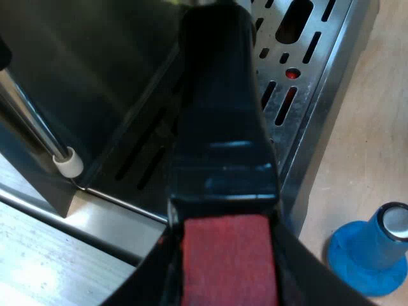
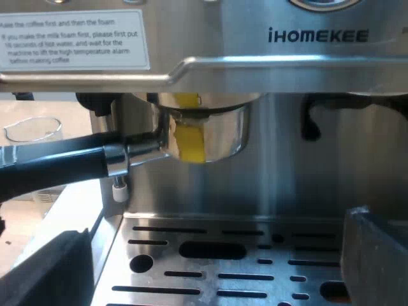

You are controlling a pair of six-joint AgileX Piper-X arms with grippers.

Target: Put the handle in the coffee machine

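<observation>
Gripping the handle (image 1: 220,127) with the left end effector (image 1: 224,284), clenched on either side of the red end (image 1: 226,255), above the drip tray (image 1: 299,89). Holding the right end effector (image 2: 217,261) released and empty, low over the same tray, facing the machine (image 2: 287,83).

At the machine's front: holder (image 2: 204,137) up against the brew head (image 2: 207,99), handle sticking out sideways and passing in front of the wand (image 2: 118,190). Judged seated in the head but not yet turned home.

Expect a stiff, fairly heavy piece: solid metal at the holder, hard glossy plastic along the handle, probably slippery under the pads. Nothing fragile, no give anywhere. Best taken far out at the red end, matte-looking and likely better purchase, for leverage in the twist. Squeeze firmly and squarely to guard against rolling on the smooth plastic. Avoid dragging downward while turning, or risk dropping the holder out of the head.

Also about: blue tamper (image 1: 376,248) upright on the worktop (image 1: 370,127), just beside the tray's corner; glass (image 2: 32,131) beyond the machine's side.
</observation>
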